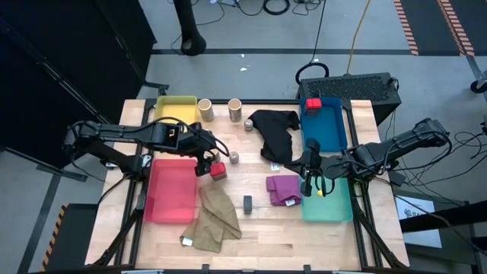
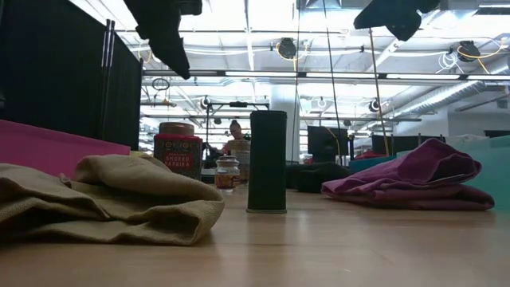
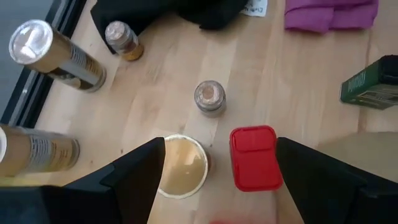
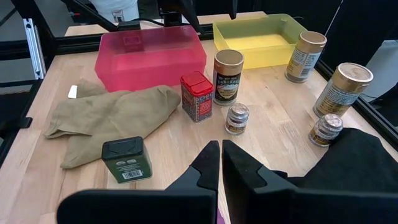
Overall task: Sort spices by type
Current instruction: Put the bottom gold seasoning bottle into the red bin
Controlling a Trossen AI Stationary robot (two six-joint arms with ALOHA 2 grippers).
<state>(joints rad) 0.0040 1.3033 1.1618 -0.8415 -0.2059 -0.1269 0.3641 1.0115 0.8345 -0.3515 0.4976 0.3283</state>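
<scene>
My left gripper (image 3: 217, 180) is open and hovers above a tan cylinder (image 3: 180, 165) and a red box (image 3: 254, 155), which stand side by side on the table between its fingers. It touches neither. A small grey jar (image 3: 209, 98) stands just beyond them. Two more tan cylinders (image 1: 205, 109) (image 1: 235, 109) and another jar (image 1: 249, 124) stand near the yellow tray. A dark block (image 1: 248, 203) stands upright mid-table. A second red box (image 1: 313, 103) lies in the blue tray. My right gripper (image 4: 217, 165) is shut and raised over the purple cloth (image 1: 283, 189).
The yellow tray (image 1: 176, 108) and red tray (image 1: 171, 190) sit at the table's left, the blue tray (image 1: 327, 129) and teal tray (image 1: 335, 205) at its right. A black cloth (image 1: 275, 133) lies at the far middle and a khaki cloth (image 1: 214, 221) at the near edge.
</scene>
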